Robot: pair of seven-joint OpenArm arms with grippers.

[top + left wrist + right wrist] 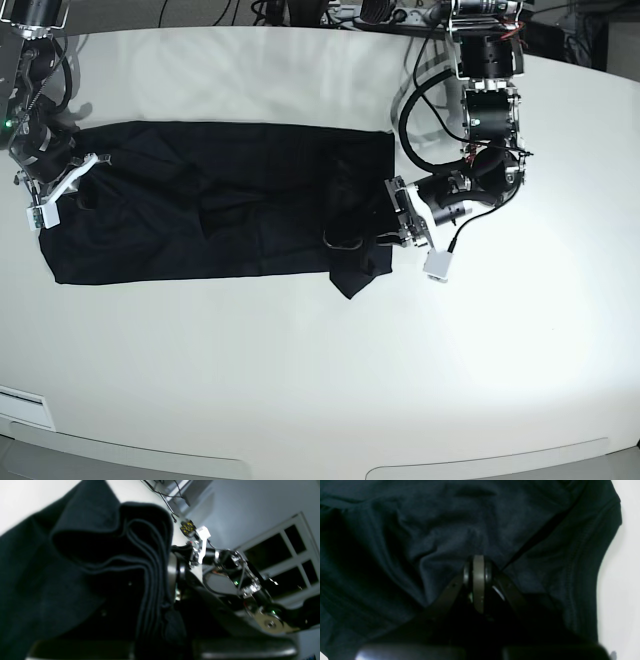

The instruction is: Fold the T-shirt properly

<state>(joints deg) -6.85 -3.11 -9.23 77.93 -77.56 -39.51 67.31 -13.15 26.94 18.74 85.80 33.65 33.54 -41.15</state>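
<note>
White bench (330, 380) carrying plain black cotton T-shirt (210, 210), lying flat as long band. Left end effector (392, 212) pinching bunched hem; right end effector (478, 562) clamping opposite edge. Advising both lifting evenly, keeping layers aligned, avoiding drag.

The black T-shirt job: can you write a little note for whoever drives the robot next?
Left gripper: shut on bunched layers at one end of the plain black cotton T-shirt.
Right gripper: shut on the fabric at the other end.
The shirt lies as a long strip on the white table.
Done: lengthwise fold appears made.
Left: probably folding the ends over, then smoothing.
</note>
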